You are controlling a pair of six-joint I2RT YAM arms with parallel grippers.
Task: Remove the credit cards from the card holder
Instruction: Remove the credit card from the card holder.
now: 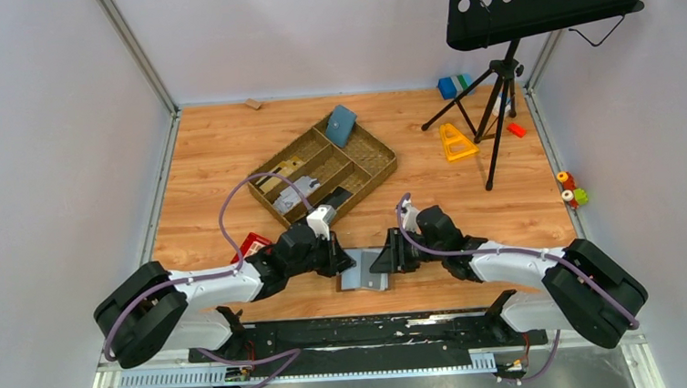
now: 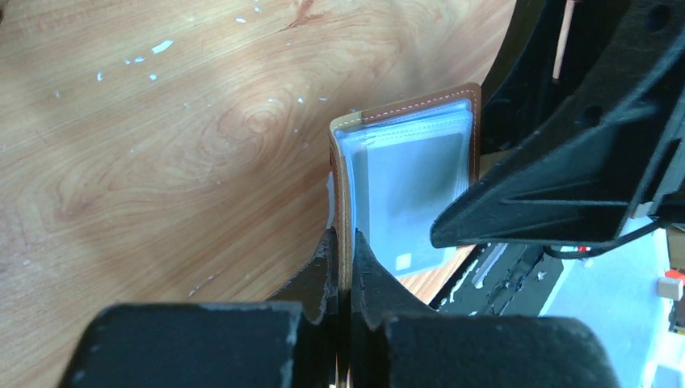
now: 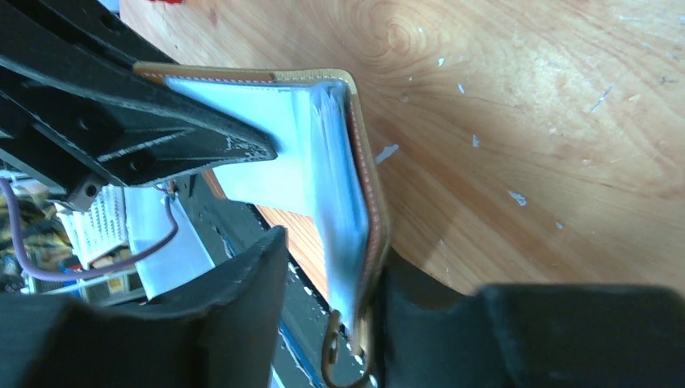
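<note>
The brown card holder [image 1: 364, 272] lies opened out at the table's near edge, between both grippers. Its grey inside and shiny clear sleeves [image 2: 412, 186] face up. I cannot tell whether cards sit in the sleeves. My left gripper [image 2: 346, 271] is shut on the left flap's edge [image 2: 341, 178], holding it upright. My right gripper [image 3: 331, 299] is open around the right flap [image 3: 367, 202], which leans against one finger [image 3: 428, 323], with a gap to the other finger. The closing tab's loop [image 3: 343, 356] hangs between them. From above, the left gripper [image 1: 342, 258] and right gripper [image 1: 383, 257] face each other.
A cardboard divider tray [image 1: 375, 175] stands behind, with a blue-teal pouch [image 1: 341, 124] in its far corner. A red item [image 1: 252, 246] lies by the left arm. A music-stand tripod [image 1: 496, 101], a yellow triangle [image 1: 456, 141] and small toys [image 1: 570, 187] sit at the right.
</note>
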